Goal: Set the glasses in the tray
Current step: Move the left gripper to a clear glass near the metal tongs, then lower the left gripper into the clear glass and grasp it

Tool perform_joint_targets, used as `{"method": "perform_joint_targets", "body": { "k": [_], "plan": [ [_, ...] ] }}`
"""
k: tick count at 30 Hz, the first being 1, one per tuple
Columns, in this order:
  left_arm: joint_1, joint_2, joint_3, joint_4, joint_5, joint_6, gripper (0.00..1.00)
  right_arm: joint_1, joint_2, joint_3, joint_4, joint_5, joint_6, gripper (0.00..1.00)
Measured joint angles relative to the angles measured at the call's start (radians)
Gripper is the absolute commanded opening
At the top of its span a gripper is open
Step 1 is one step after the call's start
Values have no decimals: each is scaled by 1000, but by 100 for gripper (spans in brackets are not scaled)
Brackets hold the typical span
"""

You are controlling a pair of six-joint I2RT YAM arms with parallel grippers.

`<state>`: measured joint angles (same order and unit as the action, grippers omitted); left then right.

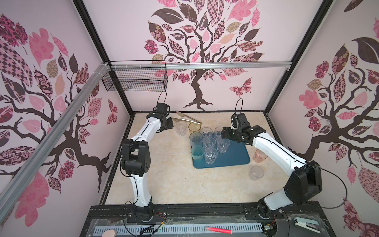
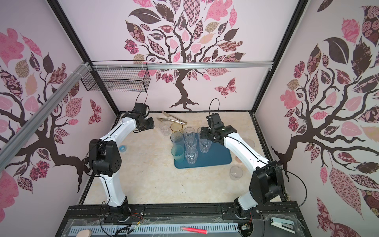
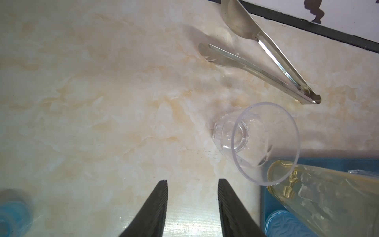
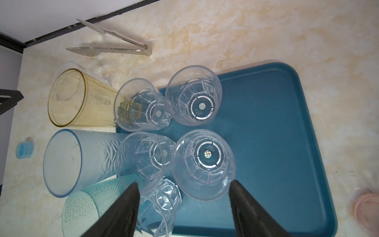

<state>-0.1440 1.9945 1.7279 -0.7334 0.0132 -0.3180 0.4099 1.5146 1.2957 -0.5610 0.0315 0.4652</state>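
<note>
Glasses (image 1: pixel 211 156) crowd the tray's (image 1: pixel 235 158) left side at frame centre, its right half bare; tongs (image 1: pixel 184 120) lie just above. Left gripper (image 3: pixel 192 181) and right gripper (image 4: pixel 183 183) stand open, empty, the right over the cluster.

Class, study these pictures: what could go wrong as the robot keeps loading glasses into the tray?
1. The right hand hovers open over closely packed clear faceted glasses on the dark teal tray; descending, it might topple a neighbour.
2. The plain clear tumbler stands beside the tall amber tumbler and metal tongs; the open left hand could knock either.
</note>
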Motion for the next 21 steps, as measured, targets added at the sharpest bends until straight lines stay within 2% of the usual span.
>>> {"method": "perform_joint_targets", "body": {
  "k": [15, 21],
  "plan": [
    [-40, 204, 195, -18, 49, 29, 43, 0, 0, 0, 3, -1, -10, 72],
    [-51, 256, 245, -35, 44, 39, 35, 0, 0, 0, 3, -1, -20, 72]
  ]
}}
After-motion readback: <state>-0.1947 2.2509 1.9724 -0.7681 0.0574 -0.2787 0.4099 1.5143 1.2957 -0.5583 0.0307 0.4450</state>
